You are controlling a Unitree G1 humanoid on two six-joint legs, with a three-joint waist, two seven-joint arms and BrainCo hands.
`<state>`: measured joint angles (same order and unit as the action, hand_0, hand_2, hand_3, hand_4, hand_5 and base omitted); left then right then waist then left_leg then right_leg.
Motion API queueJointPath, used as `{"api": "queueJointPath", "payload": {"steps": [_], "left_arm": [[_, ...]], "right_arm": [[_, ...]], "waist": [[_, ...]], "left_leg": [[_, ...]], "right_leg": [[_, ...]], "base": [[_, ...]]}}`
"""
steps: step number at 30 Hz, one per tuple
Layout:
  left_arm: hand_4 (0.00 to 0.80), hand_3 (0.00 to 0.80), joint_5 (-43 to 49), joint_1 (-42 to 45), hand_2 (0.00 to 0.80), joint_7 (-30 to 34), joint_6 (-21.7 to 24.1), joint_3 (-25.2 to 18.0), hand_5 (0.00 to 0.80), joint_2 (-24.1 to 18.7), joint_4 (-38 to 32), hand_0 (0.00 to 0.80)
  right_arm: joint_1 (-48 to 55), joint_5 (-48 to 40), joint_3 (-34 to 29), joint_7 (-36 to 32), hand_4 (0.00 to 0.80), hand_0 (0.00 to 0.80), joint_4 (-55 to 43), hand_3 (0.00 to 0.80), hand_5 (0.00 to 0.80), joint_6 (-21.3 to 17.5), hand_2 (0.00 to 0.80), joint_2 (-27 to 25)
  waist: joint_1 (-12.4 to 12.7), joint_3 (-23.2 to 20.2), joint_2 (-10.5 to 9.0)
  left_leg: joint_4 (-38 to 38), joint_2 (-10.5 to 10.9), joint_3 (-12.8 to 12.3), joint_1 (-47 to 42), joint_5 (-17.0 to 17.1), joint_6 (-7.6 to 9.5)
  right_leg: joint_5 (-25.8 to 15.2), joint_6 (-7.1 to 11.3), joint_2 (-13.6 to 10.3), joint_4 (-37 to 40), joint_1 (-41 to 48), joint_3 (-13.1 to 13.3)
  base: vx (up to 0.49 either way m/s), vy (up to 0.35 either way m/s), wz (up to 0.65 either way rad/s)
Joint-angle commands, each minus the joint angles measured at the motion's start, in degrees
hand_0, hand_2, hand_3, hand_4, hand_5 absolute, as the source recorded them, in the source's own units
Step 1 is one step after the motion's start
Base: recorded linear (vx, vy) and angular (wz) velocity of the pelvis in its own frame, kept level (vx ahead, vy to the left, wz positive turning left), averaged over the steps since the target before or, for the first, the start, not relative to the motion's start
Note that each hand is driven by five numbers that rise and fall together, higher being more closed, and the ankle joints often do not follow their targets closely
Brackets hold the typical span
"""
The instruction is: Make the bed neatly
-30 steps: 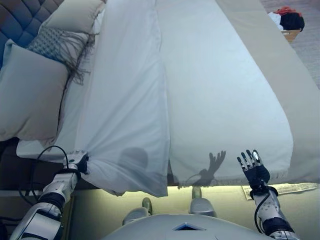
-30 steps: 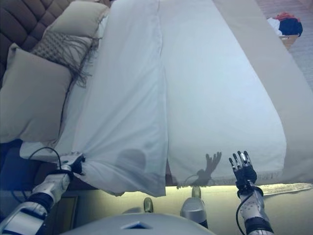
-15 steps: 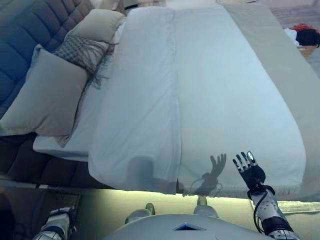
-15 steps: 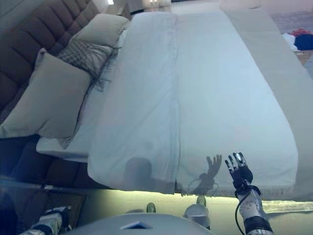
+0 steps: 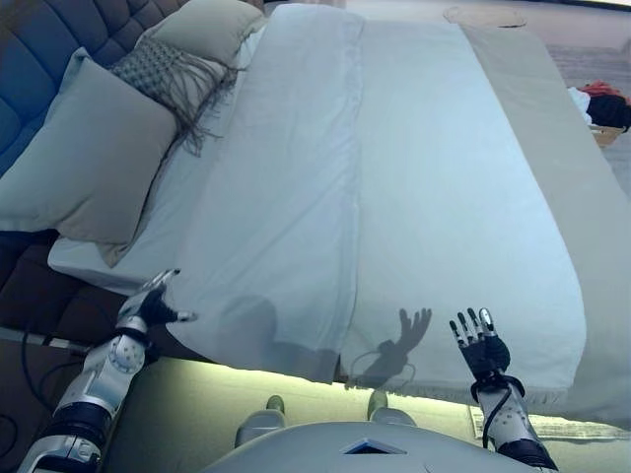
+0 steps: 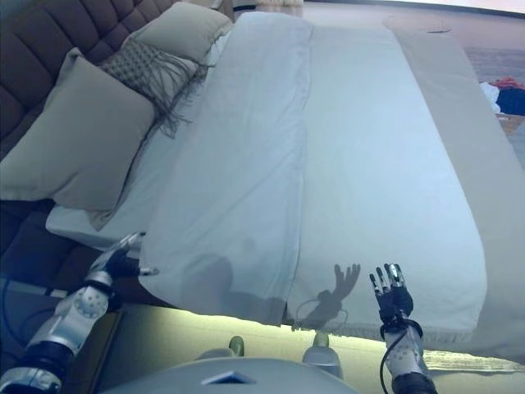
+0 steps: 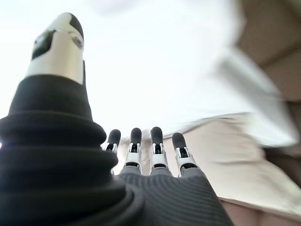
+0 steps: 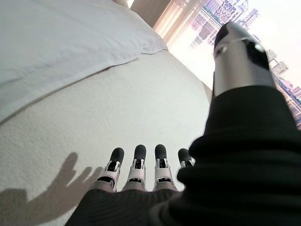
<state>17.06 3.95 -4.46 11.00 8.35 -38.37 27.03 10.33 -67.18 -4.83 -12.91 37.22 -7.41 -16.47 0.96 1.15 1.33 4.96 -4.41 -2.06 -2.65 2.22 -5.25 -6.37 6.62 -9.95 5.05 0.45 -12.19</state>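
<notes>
Bed (image 5: 444, 197): white sheet (image 5: 286, 227) spread flat, pillows (image 5: 89, 158) at its head. Left hand (image 5: 153, 305) beside sheet's near corner, right hand (image 5: 480, 345) at near edge; wrist views alone confirm both hands' fingers straight, apart, empty.

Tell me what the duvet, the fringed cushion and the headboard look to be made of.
Duvet: thin woven cloth, likely cotton, matte; it creases softly and shows a stitched seam.
Fringed cushion: patterned woven fabric, judging by its fine weave and loose thread tassels.
Headboard: padded upholstery, fabric or faux leather; tufted into squares, finish unclear.
</notes>
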Motion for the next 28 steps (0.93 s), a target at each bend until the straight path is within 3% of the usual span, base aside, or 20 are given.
{"api": "queueJointPath", "payload": {"steps": [1,10,18,28], "left_arm": [[0.0,0.0,-8.7,-3.8,0.0,-0.4,3.0,-1.1,0.0,0.3,-2.5,0.0],[0.0,0.0,-29.2,-5.6,0.0,6.9,2.8,0.6,0.0,8.8,-8.3,0.0],[0.0,0.0,-46.0,-6.5,0.0,10.9,1.6,1.3,0.0,13.4,-5.8,0.0],[0.0,0.0,-49.8,-3.7,0.0,15.0,-0.8,1.4,0.0,16.3,-2.6,0.0]], "right_arm": [[-0.6,-0.8,-0.1,0.7,0.0,0.0,-3.5,0.0,0.0,-3.6,0.0,0.7],[-0.3,3.9,1.6,3.0,0.0,0.0,-3.6,0.0,0.0,-5.7,0.0,2.1],[-2.5,18.5,4.8,8.5,0.0,0.0,-4.1,0.0,0.0,-5.9,0.0,-0.8],[-3.9,16.4,7.5,9.7,0.0,0.0,-4.9,0.0,0.0,-5.5,0.0,0.8]], "waist": [[1.7,0.4,-0.89],[1.6,-0.4,-2.1],[0.9,-1.1,-2.06],[1.6,-1.5,-2.77]], "left_leg": [[-4.0,-1.2,0.9,2.7,-0.8,0.98],[-2.1,-1.5,0.5,1.6,0.1,0.95],[-1.6,-1.8,-0.6,1.2,0.5,1.05],[-2.3,-1.9,-1.0,0.8,0.2,1.1]], "right_leg": [[2.2,4.25,-3.3,-3.5,1.2,0.8],[1.9,3.88,-2.4,-2.7,2.2,0.3],[2.0,3.15,-1.6,-2.5,2.4,0.7],[2.4,2.67,-1.1,-2.5,3.2,0.7]], "base": [[-0.027,-0.086,0.0],[-0.03,-0.074,-0.01],[-0.008,-0.013,-0.01],[-0.008,-0.02,-0.01]]}}
